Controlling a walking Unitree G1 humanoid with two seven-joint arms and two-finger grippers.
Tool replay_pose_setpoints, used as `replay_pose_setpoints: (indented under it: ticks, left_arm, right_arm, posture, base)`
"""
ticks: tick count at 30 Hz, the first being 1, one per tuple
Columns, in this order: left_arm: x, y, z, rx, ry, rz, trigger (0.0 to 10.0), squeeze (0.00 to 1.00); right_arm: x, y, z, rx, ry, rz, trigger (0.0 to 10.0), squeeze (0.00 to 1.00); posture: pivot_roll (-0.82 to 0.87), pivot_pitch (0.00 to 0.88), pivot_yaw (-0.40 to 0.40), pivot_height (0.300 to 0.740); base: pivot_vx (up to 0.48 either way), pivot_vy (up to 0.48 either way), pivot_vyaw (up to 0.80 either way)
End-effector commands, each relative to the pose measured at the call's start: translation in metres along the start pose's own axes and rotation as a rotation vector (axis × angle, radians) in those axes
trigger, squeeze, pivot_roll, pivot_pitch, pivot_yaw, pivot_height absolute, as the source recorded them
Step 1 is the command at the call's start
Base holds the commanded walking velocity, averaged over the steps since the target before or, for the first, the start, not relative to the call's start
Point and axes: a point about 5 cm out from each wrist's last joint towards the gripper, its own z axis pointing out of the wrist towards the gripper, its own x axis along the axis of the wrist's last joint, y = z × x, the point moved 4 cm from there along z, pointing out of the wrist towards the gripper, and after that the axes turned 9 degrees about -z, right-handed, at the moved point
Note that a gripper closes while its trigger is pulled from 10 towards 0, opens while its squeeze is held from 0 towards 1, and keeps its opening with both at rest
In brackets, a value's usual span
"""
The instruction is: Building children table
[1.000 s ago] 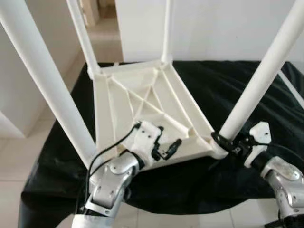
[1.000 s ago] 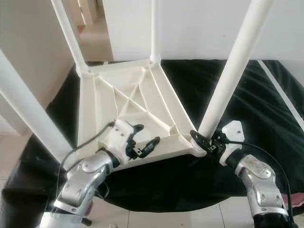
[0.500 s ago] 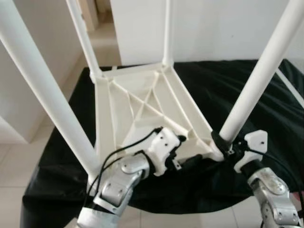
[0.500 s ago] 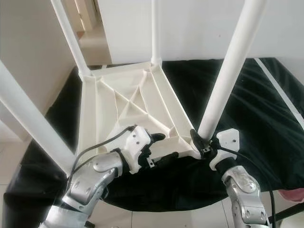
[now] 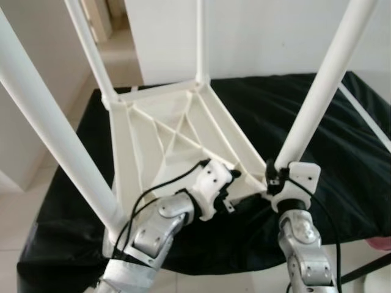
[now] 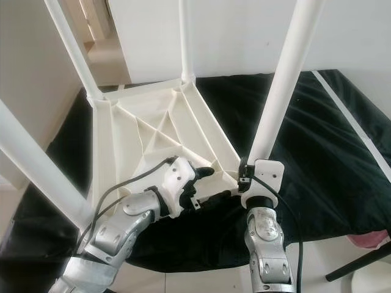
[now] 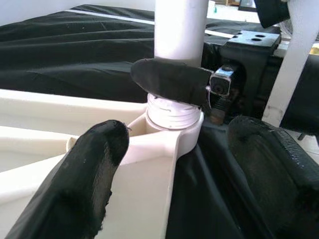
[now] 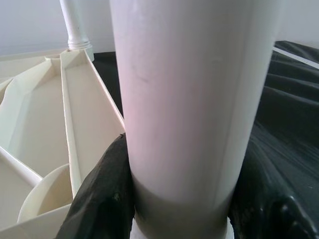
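The white table [image 5: 165, 140] lies upside down on a black cloth [image 5: 342, 146], its legs pointing up. The right gripper [image 5: 273, 177] is clamped around the near right leg [image 5: 317, 91] just above its socket. The left gripper [image 6: 208, 183] sits spread wide at the table's near edge beside that corner, one finger [image 7: 89, 174] over the rim, holding nothing.

You see a black cloth [image 5: 342, 140] draped over the worktop, pale floor tiles [image 5: 24, 207] and a white wall [image 5: 263, 36] behind.
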Motion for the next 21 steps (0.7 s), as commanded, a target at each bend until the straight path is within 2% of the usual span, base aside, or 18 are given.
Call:
replay_pose_setpoints:
  ticks: [1,9,10,16,20,21]
  left_arm:
    - [0.000,0.001,0.000,-0.026,-0.004,0.003,10.0,0.00]
    - [-0.001,0.001,-0.004,-0.027,-0.003,-0.001,10.0,0.00]
    - [-0.002,-0.001,-0.004,-0.021,-0.006,0.003,10.0,0.00]
    - [0.000,-0.008,-0.003,0.013,0.009,0.011,10.0,0.00]
    - [0.004,-0.008,-0.001,0.022,0.035,-0.003,10.0,0.00]
    - [0.005,-0.006,0.001,0.021,0.041,-0.001,10.0,0.00]
  right_arm:
    - [-0.024,-0.004,-0.005,0.017,-0.112,-0.008,10.0,0.00]
    - [-0.020,-0.010,-0.005,0.046,-0.100,-0.001,10.0,0.00]
    - [-0.016,-0.012,-0.003,0.061,-0.078,-0.009,10.0,1.00]
    - [-0.006,-0.015,0.003,0.115,-0.027,-0.011,10.0,1.00]
    - [-0.003,-0.010,0.005,0.130,-0.007,-0.017,10.0,1.00]
    - [-0.002,-0.005,0.006,0.135,0.004,-0.025,10.0,1.00]
  posture:
    - [-0.18,0.059,0.067,0.740]
    - [-0.17,0.058,0.054,0.740]
    - [-0.17,0.053,0.050,0.740]
    - [-0.17,0.028,0.022,0.740]
    - [-0.16,0.022,0.016,0.740]
    - [-0.16,0.019,0.009,0.740]
  base:
    - [0.000,0.000,0.00]
    - [0.000,0.000,0.00]
    - [0.000,0.000,0.00]
    - [0.000,0.000,0.00]
    - [0.000,0.000,0.00]
    - [0.000,0.000,0.00]
